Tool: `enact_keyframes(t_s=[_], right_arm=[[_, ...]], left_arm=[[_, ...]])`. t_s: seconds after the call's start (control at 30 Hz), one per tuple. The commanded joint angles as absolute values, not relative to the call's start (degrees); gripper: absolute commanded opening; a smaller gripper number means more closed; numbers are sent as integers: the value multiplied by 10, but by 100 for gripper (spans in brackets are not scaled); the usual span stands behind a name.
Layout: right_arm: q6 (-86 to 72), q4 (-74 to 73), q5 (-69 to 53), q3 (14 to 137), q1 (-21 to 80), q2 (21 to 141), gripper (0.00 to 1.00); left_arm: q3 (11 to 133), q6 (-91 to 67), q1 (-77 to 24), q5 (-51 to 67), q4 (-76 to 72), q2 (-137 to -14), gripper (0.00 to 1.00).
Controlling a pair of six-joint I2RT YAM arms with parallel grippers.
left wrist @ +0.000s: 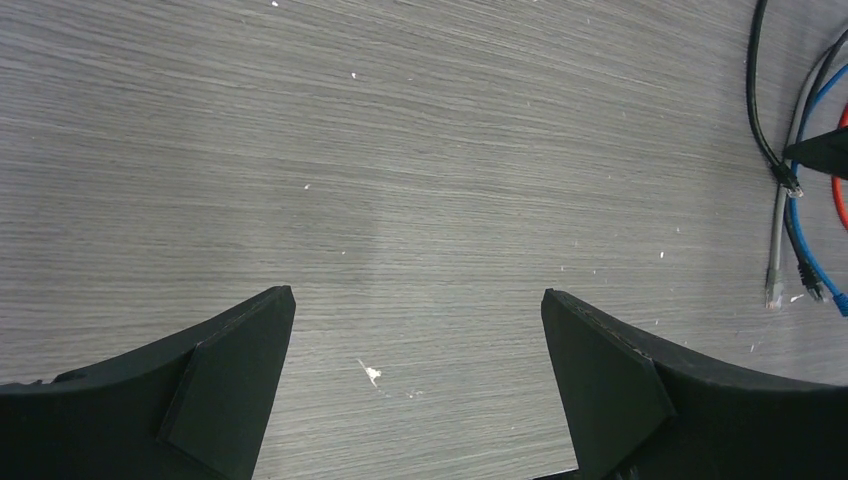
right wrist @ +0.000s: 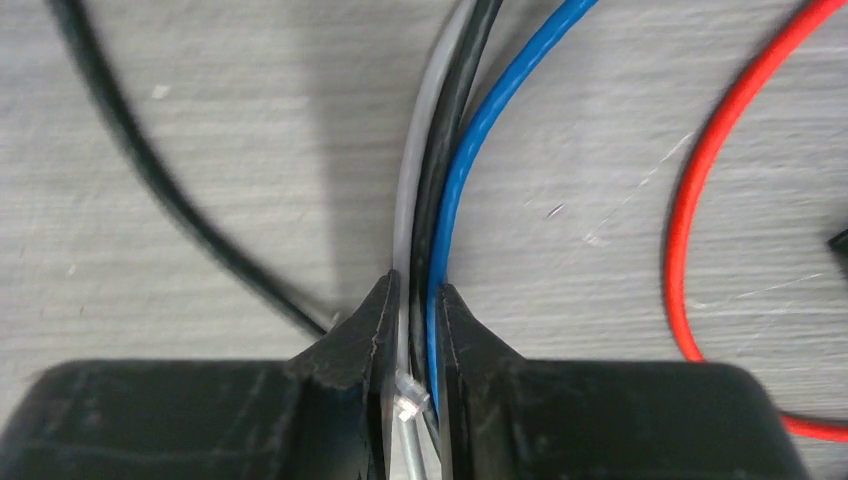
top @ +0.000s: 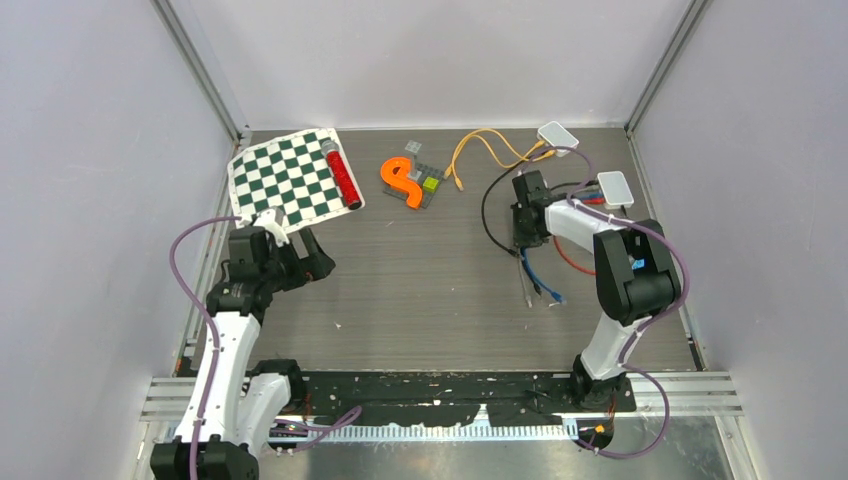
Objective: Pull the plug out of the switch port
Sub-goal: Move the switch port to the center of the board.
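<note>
Two white switch boxes (top: 558, 133) (top: 614, 187) sit at the back right, with cables running from them; the plug in a port is too small to make out. My right gripper (top: 523, 238) (right wrist: 412, 300) is shut on a bundle of grey (right wrist: 412, 170), black (right wrist: 445, 150) and blue (right wrist: 490, 120) cables, low over the table. A small clear connector (right wrist: 410, 395) shows between its jaws. Another black cable (right wrist: 170, 190) lies to the left of them. My left gripper (top: 300, 252) (left wrist: 418, 330) hangs open over bare table at the left, holding nothing. The cables' loose ends (left wrist: 795, 285) lie far to its right.
A green-and-white chequered mat (top: 292, 178) with a red cylinder (top: 342, 178) lies at the back left. An orange S-shaped piece (top: 402, 180) rests on a grey block base (top: 430, 185). An orange cable (top: 480, 145) and a red cable (right wrist: 690, 230) loop near the switches. Walls close in three sides.
</note>
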State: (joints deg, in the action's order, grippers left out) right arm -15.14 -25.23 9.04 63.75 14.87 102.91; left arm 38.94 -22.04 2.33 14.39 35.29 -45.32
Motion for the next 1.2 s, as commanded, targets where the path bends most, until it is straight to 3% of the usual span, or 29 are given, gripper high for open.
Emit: enact_keyframes(t_s=[0.0, 0.57, 0.67, 0.8, 1.0, 1.17], right_arm=[[-135, -285, 27, 582, 188, 998, 8], [-152, -296, -66, 431, 344, 861, 15], [-162, -307, -59, 425, 355, 840, 44], [-178, -335, 35, 463, 354, 777, 71], [-205, -346, 197, 549, 329, 693, 86], [-231, -325, 122, 544, 202, 682, 86]], left_arm=[[398, -214, 25, 165, 328, -460, 99], [425, -189, -21, 177, 316, -508, 99], [433, -187, -36, 172, 314, -520, 99], [445, -187, -56, 167, 312, -533, 99], [453, -188, -67, 162, 312, -539, 99], [455, -188, -83, 164, 305, -538, 99]])
